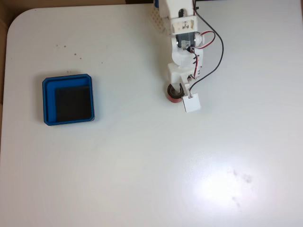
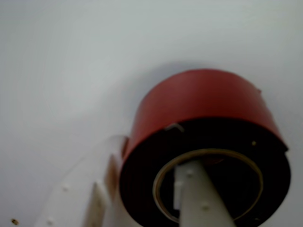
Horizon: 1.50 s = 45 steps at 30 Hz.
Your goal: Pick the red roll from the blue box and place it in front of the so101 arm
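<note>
The hand clamps the red roll (hole axis tilted toward the wrist camera).

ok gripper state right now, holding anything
gripper: shut on the red roll, one finger through its hole, the other outside.

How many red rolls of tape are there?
1. The red roll sits on the white table at the gripper, right of the empty blue box in the fixed view. In the wrist view one finger pokes through its hole.
</note>
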Each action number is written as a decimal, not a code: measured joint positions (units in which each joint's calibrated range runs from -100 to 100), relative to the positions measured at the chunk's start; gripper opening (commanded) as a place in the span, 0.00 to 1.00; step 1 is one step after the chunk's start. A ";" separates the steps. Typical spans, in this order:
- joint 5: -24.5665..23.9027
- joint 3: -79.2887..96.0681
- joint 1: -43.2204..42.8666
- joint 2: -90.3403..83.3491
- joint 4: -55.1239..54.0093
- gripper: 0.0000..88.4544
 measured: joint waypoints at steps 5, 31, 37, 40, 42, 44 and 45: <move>0.17 0.00 0.00 0.00 0.00 0.03; 0.25 4.48 5.54 -38.36 0.00 0.11; 0.25 18.12 6.04 -57.41 0.00 0.11; 0.25 24.57 6.04 -64.78 0.00 0.11; 0.25 27.53 6.04 -67.06 0.00 0.11; 0.33 30.13 6.04 -68.16 0.00 0.11; 0.33 31.30 6.04 -68.33 0.00 0.11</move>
